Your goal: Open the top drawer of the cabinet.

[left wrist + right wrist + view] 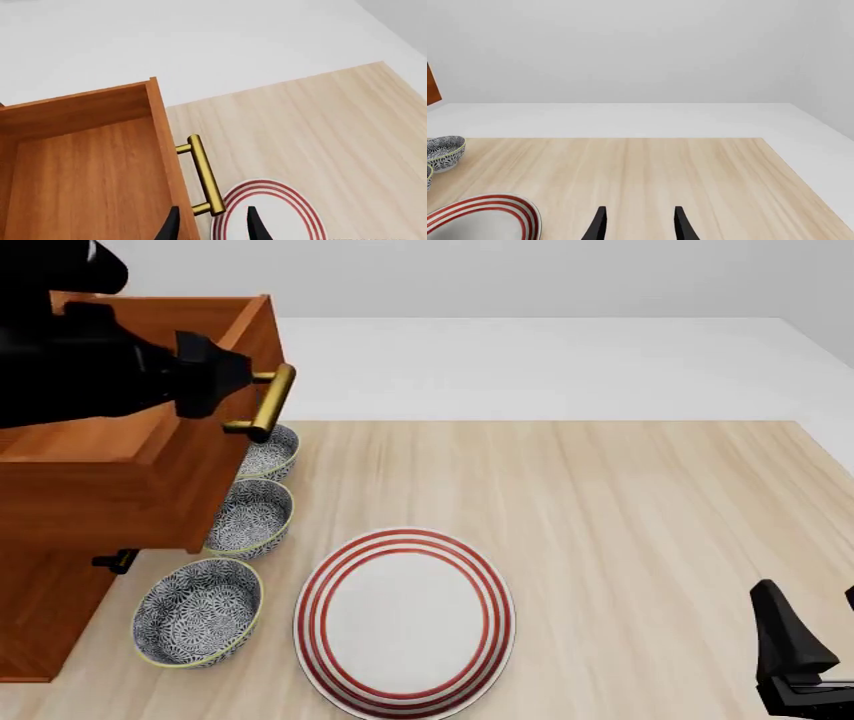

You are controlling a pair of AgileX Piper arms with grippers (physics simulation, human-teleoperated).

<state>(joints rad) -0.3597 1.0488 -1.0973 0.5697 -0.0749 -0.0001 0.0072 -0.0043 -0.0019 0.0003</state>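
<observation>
Front view shows the top drawer (127,455) pulled well out of the cabinet (40,625), at the table's left, overhanging three patterned bowls (198,610). Its gold handle (274,400) faces the table centre. The left gripper (220,375) sits at the drawer's front edge, just beside the handle; in the left wrist view its fingers (172,227) stand apart, one over the drawer front, one over the red-ringed plate (280,210), gripping nothing.

Risks, judged from this position:
- A careless retreat could snag a finger on the handle or front panel and push the drawer back in.
- Dropping low could strike the bowls beneath the overhang.

The right gripper (639,225) hangs with fingers spread, empty, well apart from the cabinet, posing little hazard.
</observation>
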